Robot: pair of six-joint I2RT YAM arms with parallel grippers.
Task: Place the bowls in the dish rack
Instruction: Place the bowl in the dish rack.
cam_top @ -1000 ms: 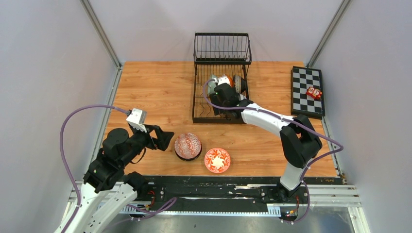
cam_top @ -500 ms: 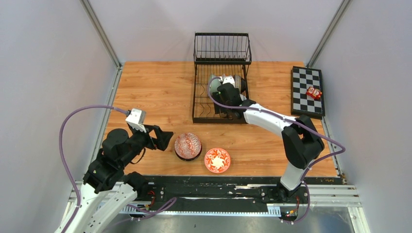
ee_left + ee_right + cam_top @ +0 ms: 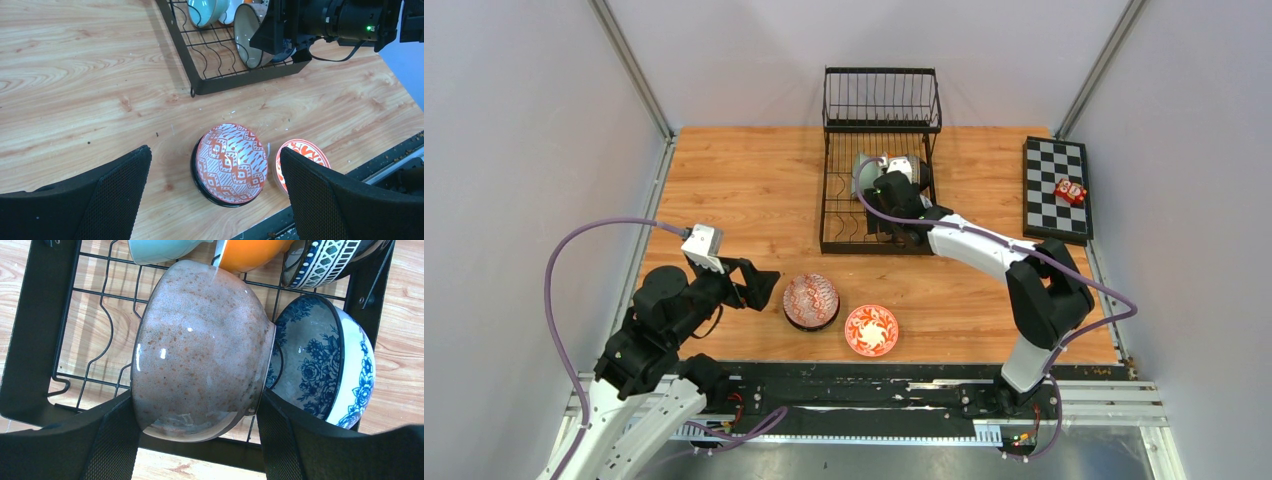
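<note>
Hovering at the near left of the tabletop (image 3: 724,180), the left gripper (image 3: 214,152) stands wide open and holds nothing. The red-patterned bowl (image 3: 230,162) lies just ahead, framed between its fingers (image 3: 115,195) in the left wrist view. That bowl shows a red-and-white geometric inside and a dark outer wall. Just beside it on the right, close to the near edge, sits the shallower orange-red floral bowl (image 3: 302,152), white with red scrolls. The two are near each other, and I cannot tell whether they touch.

Farther back at mid-table is the black wire dish rack (image 3: 25,340). The right arm reaches into its base tray, where the right gripper (image 3: 196,395) is clamped on the speckled bowl (image 3: 200,350), one finger at each side. This bowl is glossy grey-brown with rusty flecks and stands on edge across the wires. The blue-and-white floral bowl (image 3: 310,365) crowds its right side, also on edge and touching it. Beyond them the pale green bowl (image 3: 160,250), the orange bowl (image 3: 250,252) and a dark bowl with a white lattice band (image 3: 330,257) stand in a row.

At the far right lies the checkered board (image 3: 1049,215) with a small red toy (image 3: 1070,191) on it.
</note>
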